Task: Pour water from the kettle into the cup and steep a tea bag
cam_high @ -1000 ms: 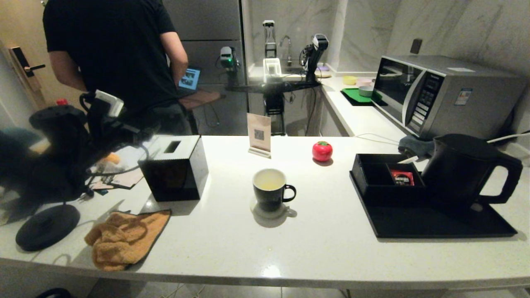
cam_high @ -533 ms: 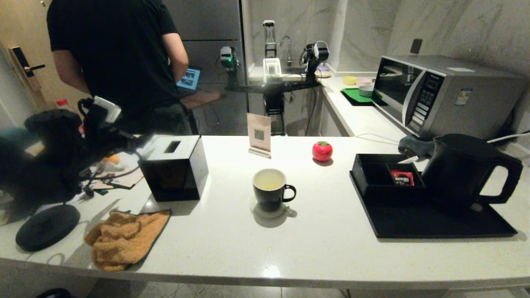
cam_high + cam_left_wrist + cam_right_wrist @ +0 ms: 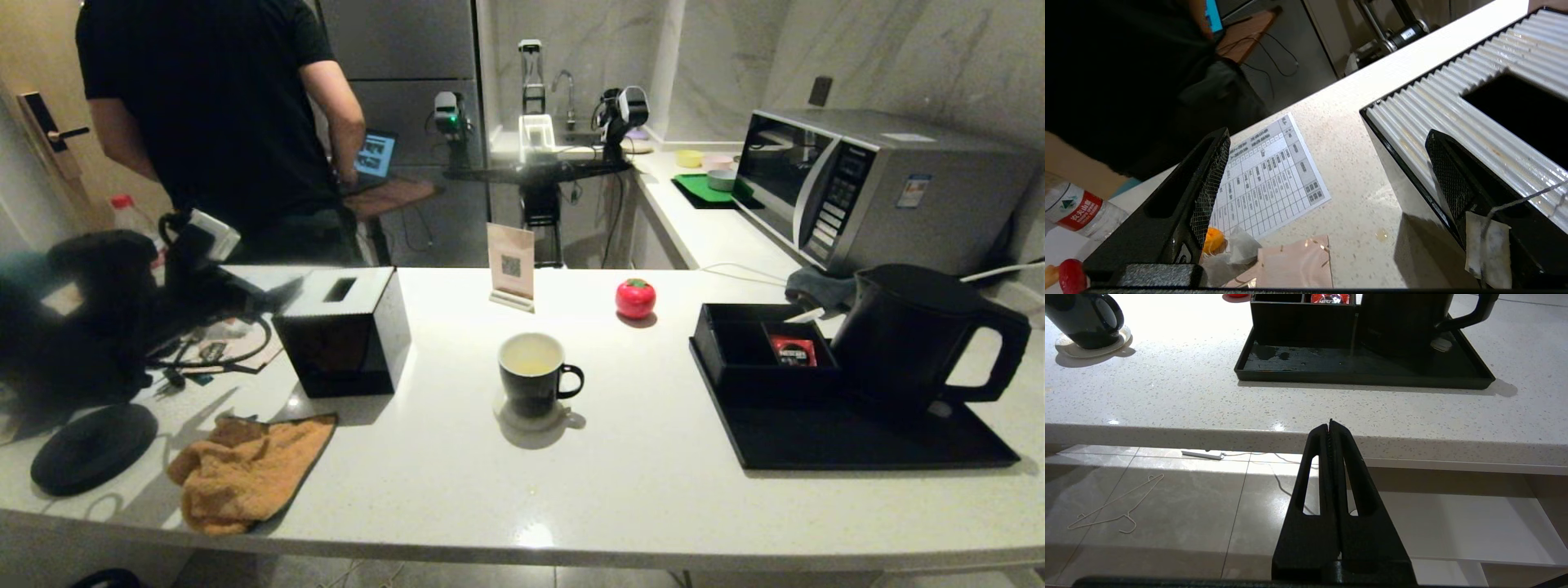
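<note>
The cup (image 3: pixel 531 374) stands on a small coaster near the middle of the desk (image 3: pixel 637 506), handle to the robot's right, and there's a pale yellowish pool of water (image 3: pixel 529 365) low against its white inside, so I'd call the pouring step done. The kettle (image 3: pixel 918 339) stands upright on the black tray (image 3: pixel 857 445) well off to the right of the cup, lid on, nobody holding it, with a red packet (image 3: pixel 792 351) in the tray's divided box beside it. No bag shows in the cup from the head view, so steeping looks to be what's left. And here's the catch: in the left wrist view a small pale pouch with a thread, most likely the tea bag (image 3: pixel 1488 249), clings to one finger of the left pincer (image 3: pixel 1327 185), whose fingers are spread wide with nothing between them. That pincer hovers by the top edge of the black tissue box (image 3: pixel 343 331), on the left side of the desk and well apart from the cup, above a printed sheet (image 3: pixel 1271 171). My read is that the bag hangs stuck to the finger rather than gripped. The right pincer (image 3: pixel 1329 426) is parked below the desk's front edge, fingers pressed together and empty. A person in black (image 3: pixel 220 114) stands behind the desk, an orange cloth (image 3: pixel 245 469) lies at the front left.
</note>
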Tool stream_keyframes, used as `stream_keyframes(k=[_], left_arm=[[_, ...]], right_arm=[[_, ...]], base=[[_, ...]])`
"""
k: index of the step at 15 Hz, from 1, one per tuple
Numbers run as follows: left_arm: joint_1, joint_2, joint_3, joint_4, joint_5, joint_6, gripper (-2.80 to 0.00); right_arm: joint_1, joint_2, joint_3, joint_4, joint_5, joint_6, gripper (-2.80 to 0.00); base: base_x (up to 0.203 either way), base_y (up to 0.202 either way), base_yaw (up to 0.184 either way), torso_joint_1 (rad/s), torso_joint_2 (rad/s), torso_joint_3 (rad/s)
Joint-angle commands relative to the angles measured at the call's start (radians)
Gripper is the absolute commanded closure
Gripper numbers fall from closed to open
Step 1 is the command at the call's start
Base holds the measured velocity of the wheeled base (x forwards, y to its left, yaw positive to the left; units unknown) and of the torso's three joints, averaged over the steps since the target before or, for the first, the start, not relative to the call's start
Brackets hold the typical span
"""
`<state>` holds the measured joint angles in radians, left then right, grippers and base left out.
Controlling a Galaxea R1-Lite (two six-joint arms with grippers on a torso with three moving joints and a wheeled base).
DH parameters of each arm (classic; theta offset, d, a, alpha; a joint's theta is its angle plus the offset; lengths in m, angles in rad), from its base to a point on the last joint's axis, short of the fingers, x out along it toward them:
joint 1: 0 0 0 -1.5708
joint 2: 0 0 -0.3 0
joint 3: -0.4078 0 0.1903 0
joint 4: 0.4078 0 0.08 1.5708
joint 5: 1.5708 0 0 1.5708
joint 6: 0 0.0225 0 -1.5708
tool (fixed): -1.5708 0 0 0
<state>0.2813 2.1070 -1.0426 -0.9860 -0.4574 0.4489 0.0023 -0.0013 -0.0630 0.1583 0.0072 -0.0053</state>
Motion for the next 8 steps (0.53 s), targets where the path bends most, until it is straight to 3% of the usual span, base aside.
stream_keyframes(k=[1,8], left_arm=[[0.006,0.012,0.003,-0.003,-0.004,0.015,-2.80],[0.012,0.034,0.059,-0.008,-0.006,0.045,-2.80]], right_arm=[[0.001,0.001,0.000,0.001,0.000,-0.001,0.00],[0.001,0.001,0.000,0.001,0.000,-0.001,0.00]], base=[[0.000,0.000,0.000,0.000,0.00,0.000],[0.000,0.000,0.000,0.000,0.00,0.000]])
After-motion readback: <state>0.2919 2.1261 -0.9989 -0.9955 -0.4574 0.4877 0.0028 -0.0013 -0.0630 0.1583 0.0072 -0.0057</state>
